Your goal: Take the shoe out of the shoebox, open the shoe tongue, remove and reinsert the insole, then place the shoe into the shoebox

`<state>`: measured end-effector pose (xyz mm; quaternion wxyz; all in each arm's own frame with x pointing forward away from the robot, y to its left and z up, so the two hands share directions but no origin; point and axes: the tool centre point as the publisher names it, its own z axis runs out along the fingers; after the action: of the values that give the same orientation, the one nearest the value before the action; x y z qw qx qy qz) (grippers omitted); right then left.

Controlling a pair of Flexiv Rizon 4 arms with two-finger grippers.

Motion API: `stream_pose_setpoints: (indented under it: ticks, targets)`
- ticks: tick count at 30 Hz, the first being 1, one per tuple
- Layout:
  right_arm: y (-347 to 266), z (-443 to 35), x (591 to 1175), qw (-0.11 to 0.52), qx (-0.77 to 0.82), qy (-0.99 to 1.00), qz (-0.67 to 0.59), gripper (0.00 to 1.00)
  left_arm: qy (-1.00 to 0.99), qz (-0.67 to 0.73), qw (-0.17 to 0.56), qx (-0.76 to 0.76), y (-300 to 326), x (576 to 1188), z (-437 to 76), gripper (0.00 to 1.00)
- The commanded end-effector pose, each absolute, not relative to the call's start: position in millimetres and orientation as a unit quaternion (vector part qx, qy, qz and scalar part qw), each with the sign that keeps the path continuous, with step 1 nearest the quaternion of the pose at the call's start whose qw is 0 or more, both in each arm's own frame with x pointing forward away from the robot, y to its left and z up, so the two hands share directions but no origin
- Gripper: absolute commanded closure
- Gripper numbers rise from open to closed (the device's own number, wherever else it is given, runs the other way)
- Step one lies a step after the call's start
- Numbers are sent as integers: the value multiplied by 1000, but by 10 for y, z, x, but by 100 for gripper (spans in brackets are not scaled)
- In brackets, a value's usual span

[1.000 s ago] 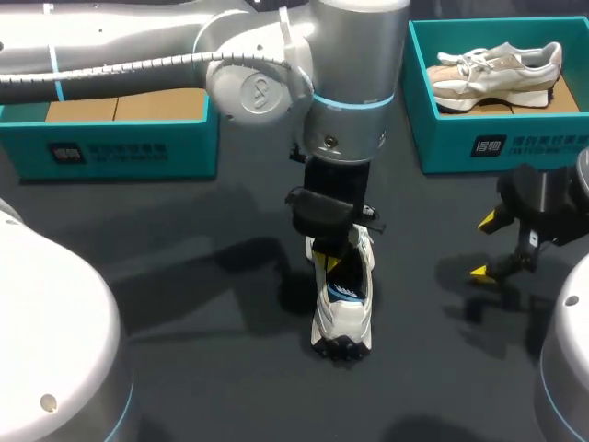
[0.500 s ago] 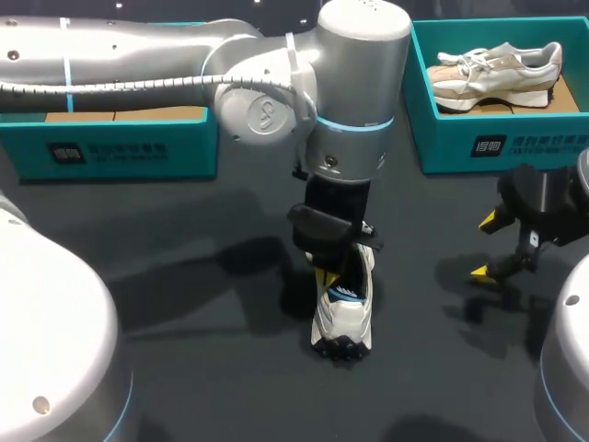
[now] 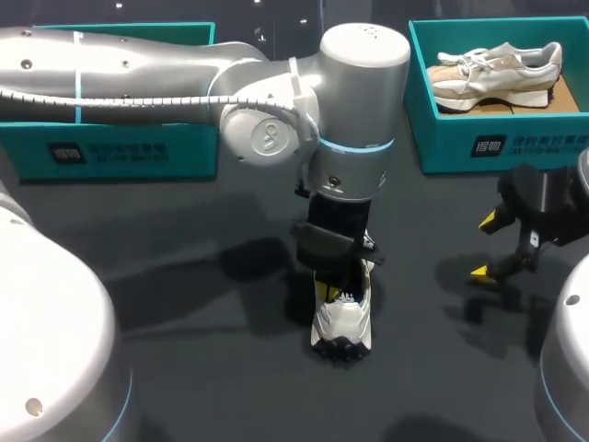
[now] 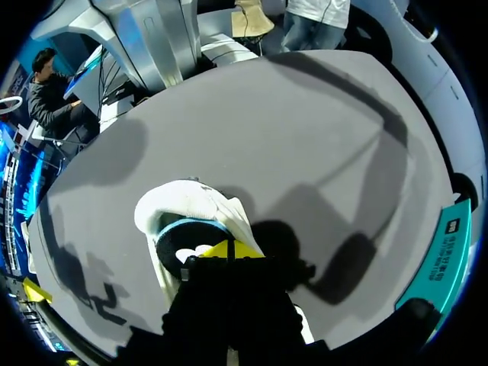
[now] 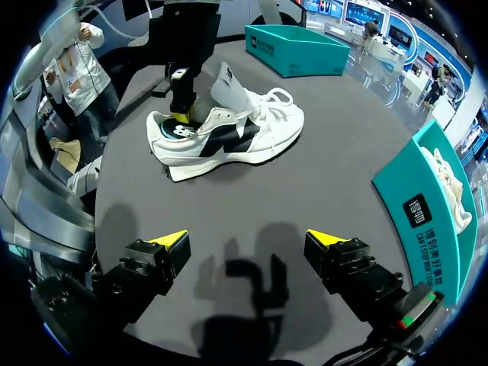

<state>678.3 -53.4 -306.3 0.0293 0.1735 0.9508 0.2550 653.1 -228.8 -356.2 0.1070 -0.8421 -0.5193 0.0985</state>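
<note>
**Operator:** Where is the shoe?

**Spotter:** Your white shoe [image 3: 342,318] stands on its sole at the middle of the dark table [image 3: 184,368], outside both boxes. Its toe points away from the robot. From the right wrist you see it side-on, with the tongue [image 5: 227,82] raised above the opening.

**Operator:** And my left arm?

**Spotter:** Your left arm [image 3: 166,69] comes in from the left, reaches to the middle of the table and points straight down over the shoe. Your left gripper [image 3: 327,287] is sunk into the heel opening (the left wrist view shows a patch of yellow inside the shoe's collar). Its jaws are shut, but I cannot tell whether they hold anything, because the black gripper body and the shoe hide them.

**Operator:** The right side?

**Spotter:** Your right gripper [image 5: 248,242] hangs above bare table, well apart from the shoe and to its right. Its jaws are wide apart with nothing between them, and its shadow falls on the tabletop just below.

**Operator:** The boxes?

**Spotter:** Two teal boxes sit along the far edge of the table. The left box [image 3: 120,152] is partly hidden behind your left arm, so I cannot see into it. The right box [image 3: 460,143] has a beige shoe [image 3: 497,66] lying inside. Both boxes are well apart from the white shoe.
</note>
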Motion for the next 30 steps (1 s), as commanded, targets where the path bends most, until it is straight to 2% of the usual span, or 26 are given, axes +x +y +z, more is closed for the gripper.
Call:
stream_pose_setpoints:
  ticks: [1, 18, 30]
  targets:
    - [-531, -3058, 6766, 30, 174, 951, 254, 0, -518, 100, 100, -844, -2259, 6523, -3521, 100]
    - [-531, -3058, 6766, 30, 174, 951, 254, 0, -556, 57, 111, -822, -2328, 6549, -3932, 100]
    - [-531, -3058, 6766, 30, 174, 951, 254, 0, -562, 9, 78, -823, -2324, 6616, -3626, 100]
